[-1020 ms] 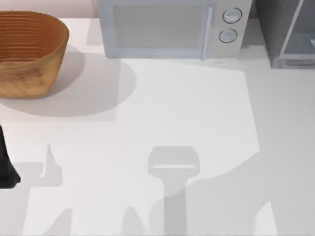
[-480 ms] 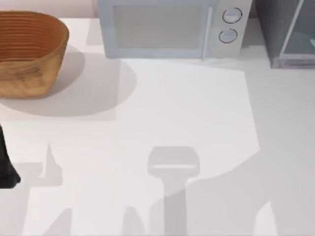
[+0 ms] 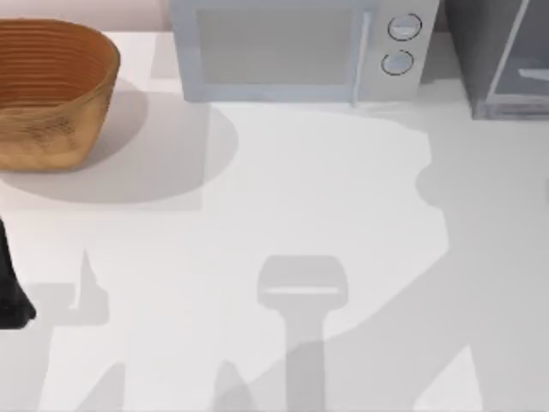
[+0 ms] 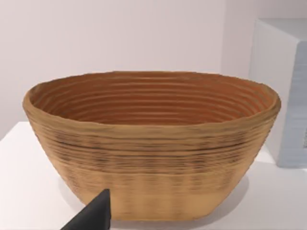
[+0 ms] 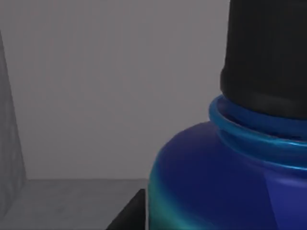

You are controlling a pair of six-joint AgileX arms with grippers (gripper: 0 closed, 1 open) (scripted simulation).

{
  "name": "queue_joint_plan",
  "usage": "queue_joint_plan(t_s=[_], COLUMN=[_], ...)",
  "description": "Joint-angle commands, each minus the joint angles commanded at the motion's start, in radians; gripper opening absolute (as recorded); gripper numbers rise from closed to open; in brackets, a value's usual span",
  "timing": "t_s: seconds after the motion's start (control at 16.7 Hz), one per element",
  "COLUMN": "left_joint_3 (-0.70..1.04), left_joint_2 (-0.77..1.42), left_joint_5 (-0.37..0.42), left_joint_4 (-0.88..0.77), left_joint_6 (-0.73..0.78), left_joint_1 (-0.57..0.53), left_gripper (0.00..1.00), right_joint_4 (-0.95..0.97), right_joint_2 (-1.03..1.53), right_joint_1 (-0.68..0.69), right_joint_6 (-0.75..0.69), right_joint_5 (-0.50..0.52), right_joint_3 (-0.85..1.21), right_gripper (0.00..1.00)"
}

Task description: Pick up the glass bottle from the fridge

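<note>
The glass bottle [image 5: 225,182] looms very close in the right wrist view. It is deep blue with a turquoise tinge low on its side, a blue ring at the neck and a dark top. Grey walls and a grey floor surround it. A black part of my right gripper [image 5: 129,213] sits just beside the bottle's side. The fridge [image 3: 502,60] stands at the table's back right, dark grey with a pale glass panel. My left arm [image 3: 10,292] rests at the table's left edge, and my left gripper [image 4: 93,215] faces the basket.
A silver microwave [image 3: 292,51] with two round dials stands at the back middle, left of the fridge. A woven brown basket [image 3: 47,94] sits at the back left. Arm shadows fall across the white table [image 3: 283,197].
The shadow on the table's right side has shifted, with a new rounded bulge in front of the fridge. The fridge's glass panel looks paler. The left arm has not moved.
</note>
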Motion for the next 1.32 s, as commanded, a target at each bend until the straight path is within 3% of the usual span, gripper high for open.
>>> queue_joint_plan(t_s=[0.42, 0.96, 1.32], left_joint_3=[0.000, 0.000, 0.000], left_joint_2=[0.000, 0.000, 0.000], left_joint_5=[0.000, 0.000, 0.000], left_joint_4=[0.000, 0.000, 0.000], left_joint_6=[0.000, 0.000, 0.000], left_joint_1=[0.000, 0.000, 0.000], left_gripper=[1.00, 1.00, 1.00], right_joint_4=[-0.006, 0.157, 0.186], right_joint_2=[-0.021, -0.247, -0.280], right_joint_1=[-0.003, -0.046, -0.047], right_joint_6=[-0.001, 0.001, 0.005], right_joint_5=[-0.002, -0.047, -0.055], right_joint_3=[-0.014, -0.419, -0.471], right_gripper=[0.00, 0.00, 0.00])
